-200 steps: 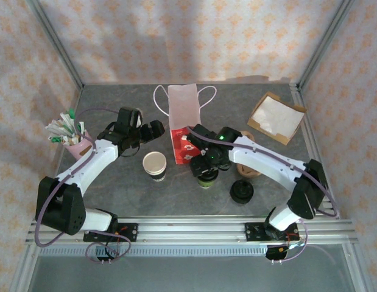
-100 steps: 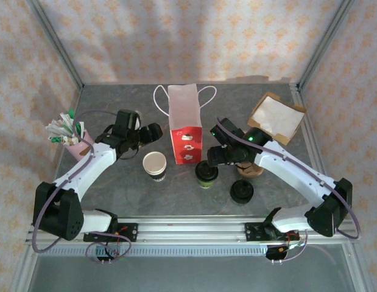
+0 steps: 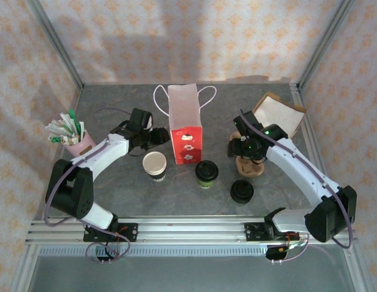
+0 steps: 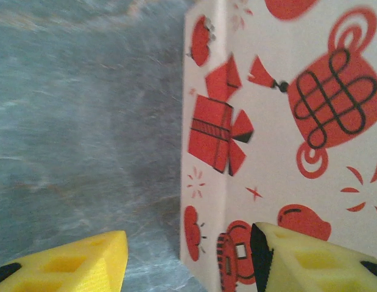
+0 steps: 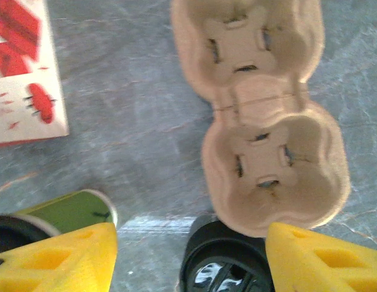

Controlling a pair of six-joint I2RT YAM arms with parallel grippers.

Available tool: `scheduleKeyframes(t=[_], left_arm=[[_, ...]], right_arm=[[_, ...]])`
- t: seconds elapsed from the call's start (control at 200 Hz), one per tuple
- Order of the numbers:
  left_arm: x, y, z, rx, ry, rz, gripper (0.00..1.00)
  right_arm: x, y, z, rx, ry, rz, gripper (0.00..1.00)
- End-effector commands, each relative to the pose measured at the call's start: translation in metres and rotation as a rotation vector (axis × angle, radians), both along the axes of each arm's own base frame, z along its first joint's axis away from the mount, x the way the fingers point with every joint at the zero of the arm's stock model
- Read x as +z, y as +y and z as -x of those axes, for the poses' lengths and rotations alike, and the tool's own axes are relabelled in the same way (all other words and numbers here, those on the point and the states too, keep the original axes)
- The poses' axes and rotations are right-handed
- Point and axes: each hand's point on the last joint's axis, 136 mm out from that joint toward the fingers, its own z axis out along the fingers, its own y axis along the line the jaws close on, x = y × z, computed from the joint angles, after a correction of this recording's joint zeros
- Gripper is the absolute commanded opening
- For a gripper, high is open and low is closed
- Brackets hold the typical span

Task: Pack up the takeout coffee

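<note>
Coffee is free for the taking: the takeout coffee [image 3: 206,173], lid on, stands upright on the table [image 3: 127,188] just in front of the paper bag [image 3: 185,125], off the bag's right front corner, with neither arm touching it. Your left pincer [image 3: 159,135] sits at the bag's left side, roughly half open and holding nothing. Its wrist view shows the bag's printed corner edge between the yellow fingers [image 4: 66,261], and I can make out no contact. Your right pincer [image 3: 240,146] hangs to the right of the bag above the pulp cup carrier [image 3: 250,165], also partly open and empty. Its wrist view has a loose lid [image 5: 221,267] low between its fingers. I judge the step in hand to be steadying the bag with the left arm so the cup can go in. Close softly on that corner, since thin paper will crease and a light bag will likely slide or tip if you shove it sideways. I cannot tell from above how wide the bag's mouth stands, so check that first. With the right arm, go for the lidded cup, not the open cup [image 3: 155,164] in front of the bag's left corner. Grip its wall below the lid, hold it upright, and lift it clear of the bag's rim before you cross over.
</note>
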Motion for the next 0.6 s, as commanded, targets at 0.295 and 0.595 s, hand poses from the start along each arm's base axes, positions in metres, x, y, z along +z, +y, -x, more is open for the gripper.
scheduleKeyframes(t=[0.295,0.595], left_arm=[[-0.003,-0.058,-0.012,-0.12,-0.013,0.019,0.54],[-0.001,-0.05,-0.018,-0.121,-0.028,-0.04,0.54]], right_arm=[[-0.039,-0.039,-0.025,-0.081,0.09,0.079,0.7],[-0.046,-0.045,-0.041,-0.09,0.084,0.08,0.67]])
